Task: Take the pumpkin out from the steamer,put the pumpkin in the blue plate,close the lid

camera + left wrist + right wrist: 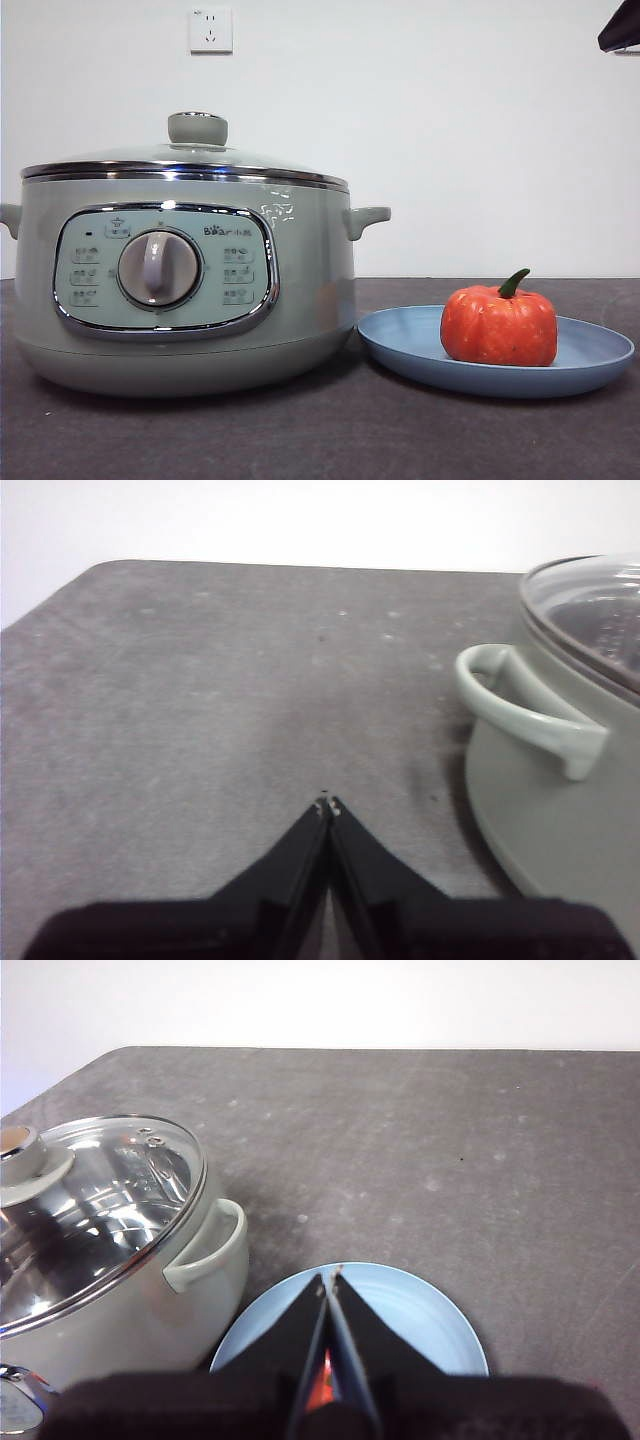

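The orange-red pumpkin (499, 325) with its green stem sits in the blue plate (590, 352), to the right of the steamer (185, 275). The glass lid (190, 155) rests shut on the steamer, knob up. My right gripper (330, 1278) is shut and empty, hanging above the blue plate (420, 1310); a sliver of the pumpkin (322, 1390) shows between its jaws. The lid (90, 1200) covers the steamer (150, 1310) beside it. My left gripper (328, 805) is shut and empty over bare table, beside the steamer (550, 810) and its side handle.
A dark grey table (320, 440) carries everything, with a white wall behind and a wall socket (211, 30) above the steamer. A black arm tip (622, 28) shows at the top right corner of the front view.
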{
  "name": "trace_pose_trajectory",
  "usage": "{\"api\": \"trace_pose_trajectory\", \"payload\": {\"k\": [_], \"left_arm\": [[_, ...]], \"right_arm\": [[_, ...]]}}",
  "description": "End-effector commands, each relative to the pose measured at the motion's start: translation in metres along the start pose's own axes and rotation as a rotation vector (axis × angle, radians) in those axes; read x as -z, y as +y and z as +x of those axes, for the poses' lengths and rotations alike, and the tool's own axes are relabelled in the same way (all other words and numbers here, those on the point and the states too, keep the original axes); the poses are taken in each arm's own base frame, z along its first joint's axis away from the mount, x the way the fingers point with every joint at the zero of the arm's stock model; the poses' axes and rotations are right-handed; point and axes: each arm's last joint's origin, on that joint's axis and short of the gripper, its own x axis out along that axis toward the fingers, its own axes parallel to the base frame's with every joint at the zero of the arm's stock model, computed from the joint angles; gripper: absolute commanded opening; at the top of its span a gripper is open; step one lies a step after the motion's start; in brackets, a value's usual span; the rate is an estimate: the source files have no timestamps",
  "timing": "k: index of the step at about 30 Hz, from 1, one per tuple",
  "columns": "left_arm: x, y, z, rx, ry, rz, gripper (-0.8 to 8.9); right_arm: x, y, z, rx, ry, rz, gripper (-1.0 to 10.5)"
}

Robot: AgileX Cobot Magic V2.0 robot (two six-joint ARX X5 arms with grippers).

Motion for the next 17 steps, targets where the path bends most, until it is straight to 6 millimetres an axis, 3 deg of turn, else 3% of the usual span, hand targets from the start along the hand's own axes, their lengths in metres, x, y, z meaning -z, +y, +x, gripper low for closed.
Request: {"api": "trace_pose_trajectory", "payload": {"k": [1,17], "left_arm": [[0.0049,0.0011,0.0007,-0.020,0.021,-0.006,-0.04],[0.0109,0.0015,0.0003,-0.032,0.082,-0.012,-0.04]], "right_arm": [[0.0009,-0.0002,0.0004,0.003,-0.002,0.009,-0.2],[0.0009,-0.0002,0.0004,0.003,-0.002,0.009,-0.2]]}}
